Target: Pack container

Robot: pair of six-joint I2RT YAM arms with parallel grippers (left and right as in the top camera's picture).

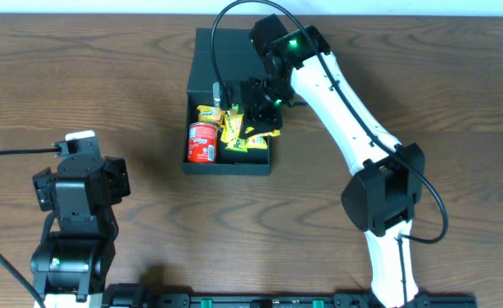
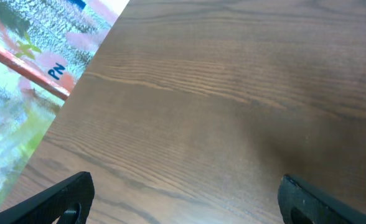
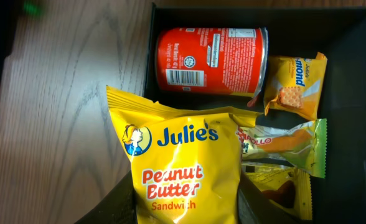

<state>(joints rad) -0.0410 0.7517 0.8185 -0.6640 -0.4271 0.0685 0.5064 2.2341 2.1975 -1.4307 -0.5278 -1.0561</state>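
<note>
The dark container (image 1: 202, 167) sits open at the table's middle back, its flap lid (image 1: 226, 56) lying flat behind it. Inside are a red can (image 1: 203, 142) and several yellow snack packets (image 1: 210, 113). My right gripper (image 1: 264, 120) hovers over the box's right edge, shut on a yellow Julie's Peanut Butter Sandwich packet (image 3: 183, 168). The right wrist view also shows the red can (image 3: 211, 59), a small yellow biscuit packet (image 3: 295, 84) and a green-edged Apollo packet (image 3: 286, 146) in the container (image 3: 351, 93). My left gripper (image 2: 183, 199) is open and empty over bare table at the front left.
The left arm (image 1: 76, 205) stands at the front left, well apart from the box. A colourful printed surface (image 2: 21, 68) lies beyond the table's left edge in the left wrist view. Wood table (image 1: 457, 103) surrounds the box.
</note>
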